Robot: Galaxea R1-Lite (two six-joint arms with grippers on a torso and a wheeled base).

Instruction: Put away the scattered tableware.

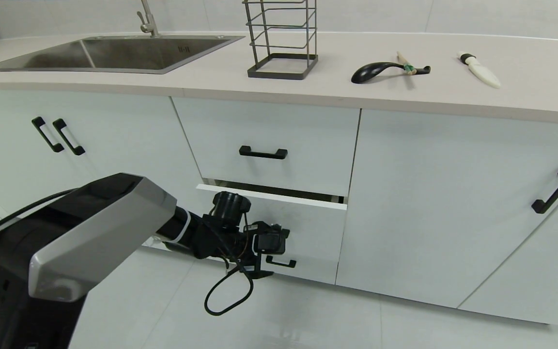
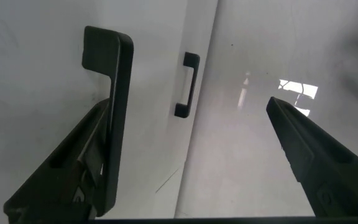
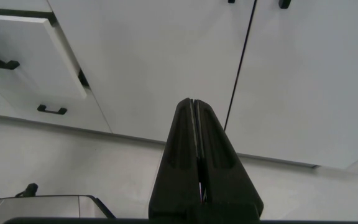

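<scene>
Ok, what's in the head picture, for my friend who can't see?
The left end effector is at the handle of a slightly open lower drawer. On the counter above lie a black spoon, chopsticks and a white knife, beside a wire rack and sink.

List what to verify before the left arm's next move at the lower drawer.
1. Left gripper open: ok.
2. Drawer handle inside the gap: cannot tell; it lies right against one finger.
3. Lower drawer ajar: ok, a narrow slot shows at its top.
4. Right gripper shut, empty: ok.
5. Black spoon and white knife stowed: not ok, both lie on the countertop.
6. Room inside the drawer: cannot tell.
</scene>
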